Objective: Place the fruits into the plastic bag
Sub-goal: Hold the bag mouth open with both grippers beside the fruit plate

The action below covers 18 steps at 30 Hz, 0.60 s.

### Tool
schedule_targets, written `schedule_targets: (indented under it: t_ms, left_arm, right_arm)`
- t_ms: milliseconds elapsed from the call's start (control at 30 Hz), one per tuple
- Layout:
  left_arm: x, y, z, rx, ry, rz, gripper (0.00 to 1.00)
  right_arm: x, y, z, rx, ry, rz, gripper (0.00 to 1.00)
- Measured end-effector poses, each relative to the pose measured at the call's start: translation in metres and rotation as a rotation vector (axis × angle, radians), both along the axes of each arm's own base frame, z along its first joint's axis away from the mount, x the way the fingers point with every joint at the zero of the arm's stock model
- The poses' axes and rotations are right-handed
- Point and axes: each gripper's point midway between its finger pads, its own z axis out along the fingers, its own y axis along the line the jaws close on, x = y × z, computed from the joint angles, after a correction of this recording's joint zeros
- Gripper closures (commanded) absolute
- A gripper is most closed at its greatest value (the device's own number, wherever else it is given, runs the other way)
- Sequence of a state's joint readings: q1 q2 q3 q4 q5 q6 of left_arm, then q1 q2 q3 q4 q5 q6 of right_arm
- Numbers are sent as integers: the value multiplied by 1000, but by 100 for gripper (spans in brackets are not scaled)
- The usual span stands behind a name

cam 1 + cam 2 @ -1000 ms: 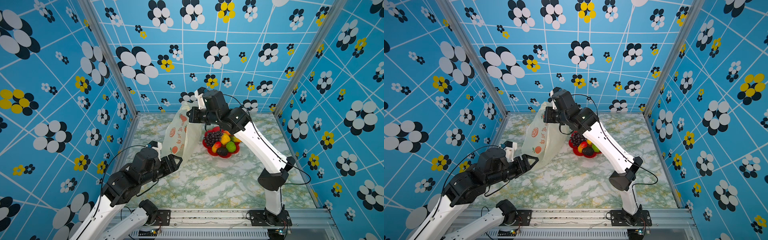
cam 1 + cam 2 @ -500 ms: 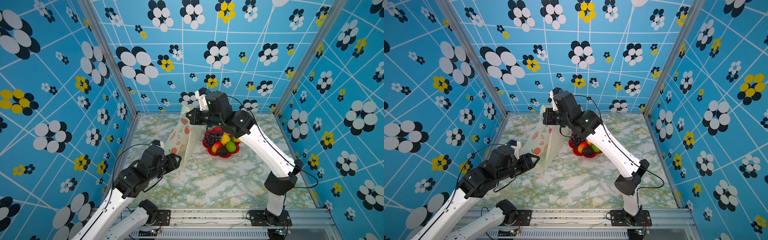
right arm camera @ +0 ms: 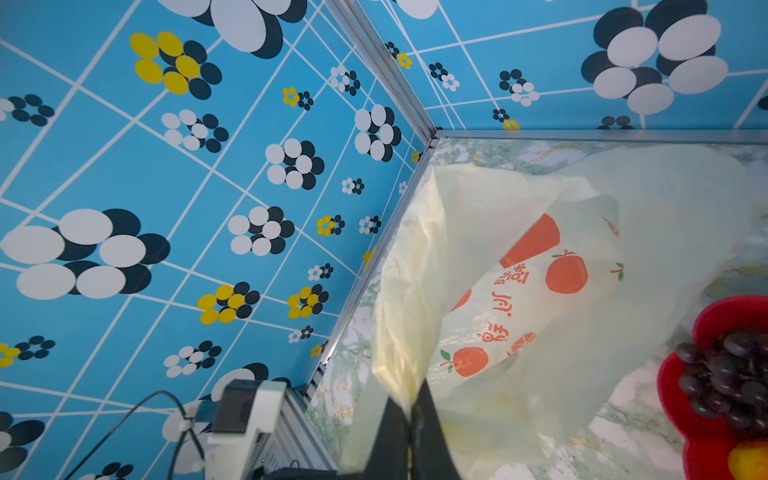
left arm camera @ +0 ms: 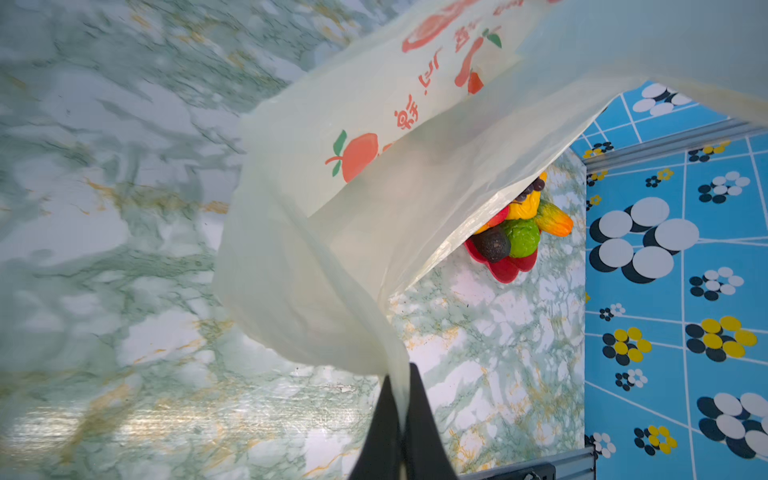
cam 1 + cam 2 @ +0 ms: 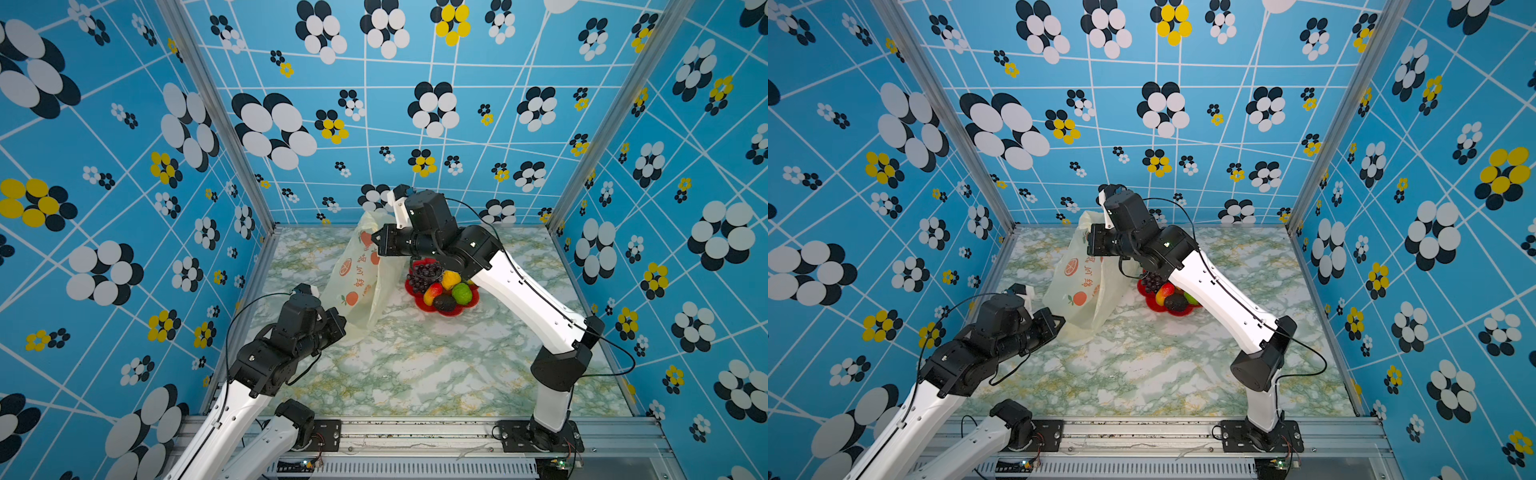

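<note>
The plastic bag, cream-white with orange prints, hangs stretched between both grippers left of the plate. My right gripper is shut on its upper edge, held high near the back wall. My left gripper is shut on its lower edge, well above the table. Film is pinched between both pairs of fingers in the wrist views. The fruits lie piled on a red plate: purple grapes, a lemon, a lime, a mango and a dark avocado-like one. The bag hides part of the pile.
The marble-patterned table is boxed in by blue flowered walls on three sides. A metal rail with both arm bases runs along the front edge. The right arm's forearm passes over the plate's right side.
My left gripper has moved forward to the bag's lower edge and shut on it. The right gripper stays shut on the upper edge, nearly still.
</note>
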State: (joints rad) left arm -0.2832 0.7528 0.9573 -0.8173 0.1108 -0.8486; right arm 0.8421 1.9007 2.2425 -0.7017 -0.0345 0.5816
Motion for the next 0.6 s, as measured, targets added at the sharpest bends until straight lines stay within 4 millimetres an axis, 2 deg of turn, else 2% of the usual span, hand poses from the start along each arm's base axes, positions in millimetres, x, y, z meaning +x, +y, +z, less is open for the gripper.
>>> schedule_targets:
  t_ms: [67, 133, 200, 267, 333, 400, 433, 500, 600]
  left_arm:
    - [20, 22, 20, -2, -15, 72, 100]
    - [48, 36, 54, -2, -50, 99, 100]
    - [80, 37, 104, 10, -149, 70, 100]
    - [104, 28, 159, 24, -282, 11, 100]
    - [110, 16, 212, 46, -428, -50, 100]
    - [98, -1, 264, 71, -590, -124, 100]
    - [88, -7, 283, 81, -655, -151, 100]
    - [55, -22, 324, 101, -813, -221, 100]
    - [0, -32, 362, 115, -999, -301, 100]
  right_arm:
    - [27, -8, 6, -1, -38, -29, 100]
    - [60, -11, 23, 15, -121, -53, 100]
    - [88, -13, 49, 27, -257, -64, 100]
    - [91, -9, 75, 32, -393, -39, 100]
    - [76, 1, 104, 41, -530, 15, 100]
    - [44, 14, 145, 79, -696, 94, 100]
    - [26, 19, 163, 97, -768, 131, 100]
    - [-21, 23, 203, 140, -917, 218, 100]
    - [-84, 12, 247, 199, -1070, 318, 100]
